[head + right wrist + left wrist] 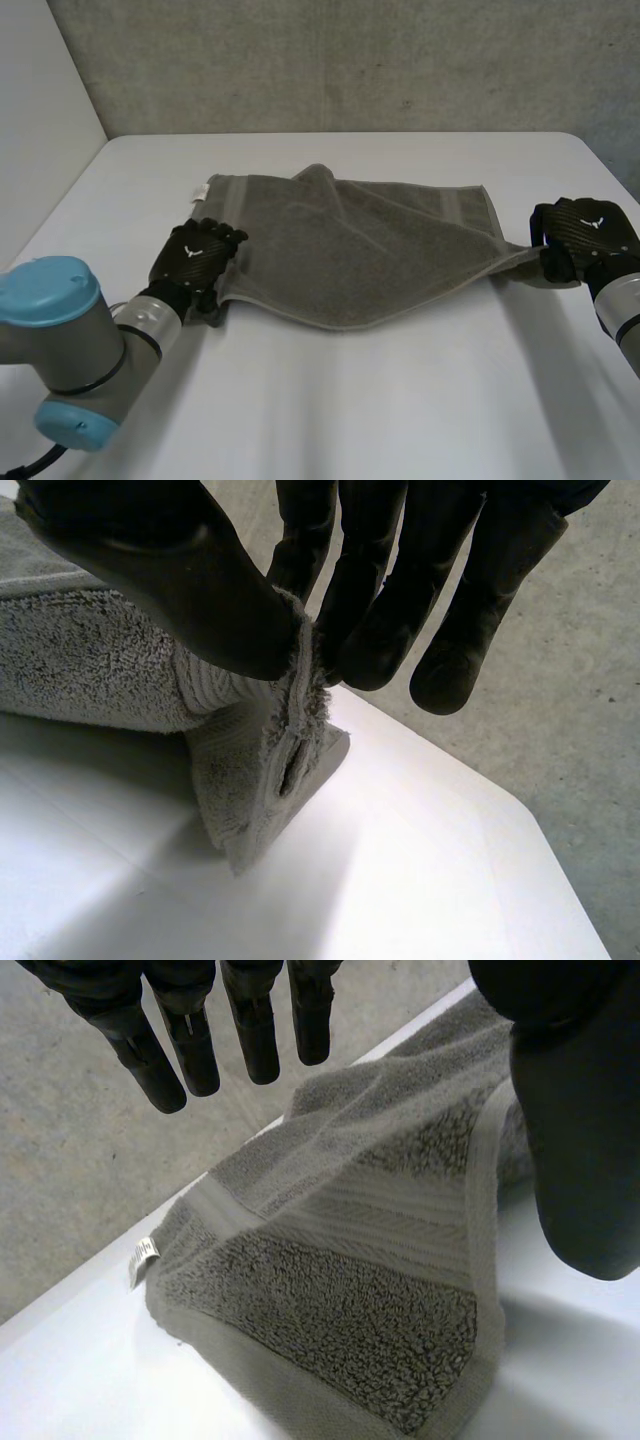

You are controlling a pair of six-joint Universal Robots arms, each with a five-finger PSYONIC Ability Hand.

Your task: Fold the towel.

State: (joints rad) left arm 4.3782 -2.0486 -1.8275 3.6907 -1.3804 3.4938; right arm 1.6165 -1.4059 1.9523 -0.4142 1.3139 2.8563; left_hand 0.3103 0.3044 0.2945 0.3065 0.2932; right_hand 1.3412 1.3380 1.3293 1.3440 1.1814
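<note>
While right hand (585,235) pinches corner of grey towel (350,250) (thumb (180,580) against fingers (375,610)), left hand (200,255) spread open, above opposite edge.

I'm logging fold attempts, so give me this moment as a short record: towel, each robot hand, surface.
towel: grey, spread on the table, a flap turned over at its far side, white label at the far-left corner
left robot hand: open, fingers straight, at the towel's near-left corner, pinching nothing
right robot hand: thumb and fingers pinch the towel's right corner, held well above the table
surface: white table
</note>
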